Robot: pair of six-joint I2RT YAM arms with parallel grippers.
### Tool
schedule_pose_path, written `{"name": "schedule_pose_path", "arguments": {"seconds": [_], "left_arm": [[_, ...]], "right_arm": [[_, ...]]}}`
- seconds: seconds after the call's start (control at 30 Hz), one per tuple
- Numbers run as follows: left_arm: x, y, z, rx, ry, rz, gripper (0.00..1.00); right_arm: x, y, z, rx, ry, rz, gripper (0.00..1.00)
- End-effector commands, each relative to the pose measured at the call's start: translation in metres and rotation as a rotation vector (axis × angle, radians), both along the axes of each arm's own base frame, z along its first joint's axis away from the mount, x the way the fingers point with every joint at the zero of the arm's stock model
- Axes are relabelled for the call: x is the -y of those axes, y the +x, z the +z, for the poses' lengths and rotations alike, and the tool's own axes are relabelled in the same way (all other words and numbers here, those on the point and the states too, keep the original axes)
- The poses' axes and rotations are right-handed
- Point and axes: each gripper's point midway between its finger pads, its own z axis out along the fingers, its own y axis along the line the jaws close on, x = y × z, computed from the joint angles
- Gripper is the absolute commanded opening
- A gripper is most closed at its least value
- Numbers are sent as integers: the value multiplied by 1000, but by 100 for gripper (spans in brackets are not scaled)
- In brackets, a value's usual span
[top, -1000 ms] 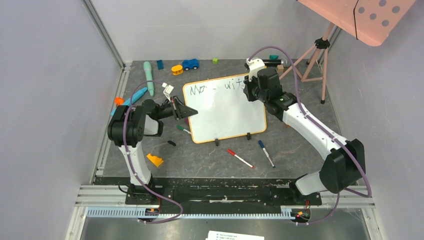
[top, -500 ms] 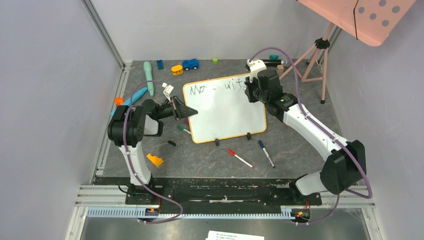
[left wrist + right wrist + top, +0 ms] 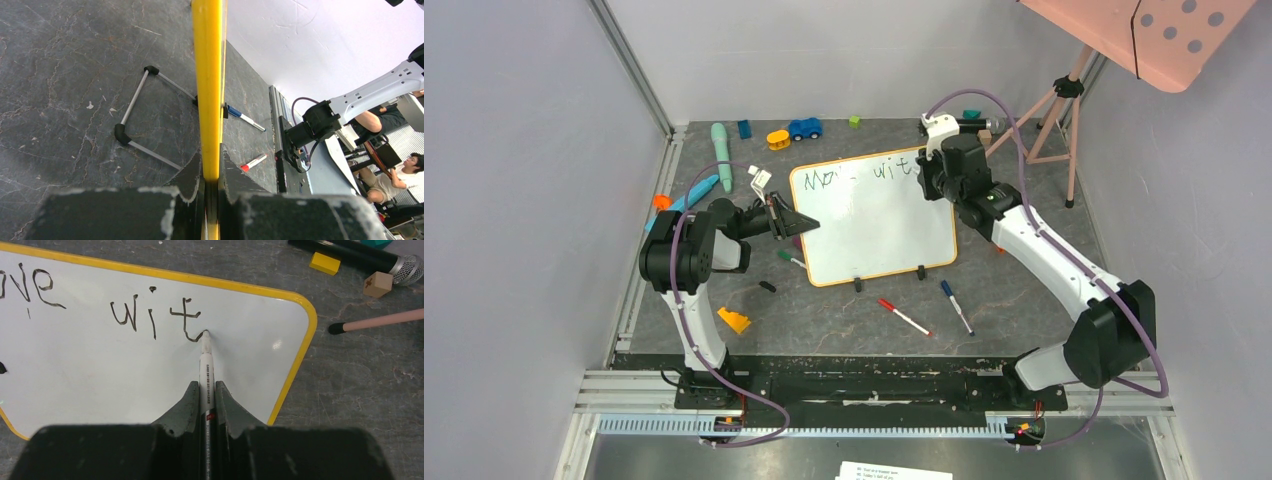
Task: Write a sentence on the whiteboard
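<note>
Down by the arm bases a red marker [image 3: 905,317] and a blue marker [image 3: 956,306] lie loose on the table [image 3: 824,320], just in front of the whiteboard [image 3: 874,225], which sits mid-table propped up on a wire stand [image 3: 131,122]. On its left edge the left fingers [image 3: 190,175] are clamped on the yellow frame, steadying it. Further back, the right fingers [image 3: 185,405] are pinched tight on a white-barrelled marker [image 3: 205,365], tip touching the board at the tail of the last letter, up in the far right corner. My worry from here: not much white is left before the frame, so the next letters could get cramped or run onto the edge, and pushing too hard on a propped board could make it slide or twist in that one-sided grip, which would wobble the strokes. The sentence [image 3: 185,320] reads "wit" at the pen, with what looks like "Mo..ve" before it. The barrel has small print, too tiny to read. Past the corner lie a microphone [image 3: 360,255], a yellow block [image 3: 324,263] and a wooden cube [image 3: 377,284]
</note>
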Motion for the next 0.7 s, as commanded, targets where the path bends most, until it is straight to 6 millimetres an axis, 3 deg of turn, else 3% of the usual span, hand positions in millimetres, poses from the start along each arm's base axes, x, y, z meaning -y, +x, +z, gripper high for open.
{"name": "schedule_pose_path", "arguments": {"seconds": [0.0, 0.37, 0.67], "left_arm": [[-1, 7, 5, 184, 28, 18, 2], [-1, 7, 6, 185, 28, 17, 2], [-1, 7, 5, 182, 28, 16, 2]], "right_arm": [[2, 8, 29, 63, 27, -8, 0], [7, 11, 59, 155, 51, 1, 0], [5, 25, 58, 143, 48, 5, 0]]}}
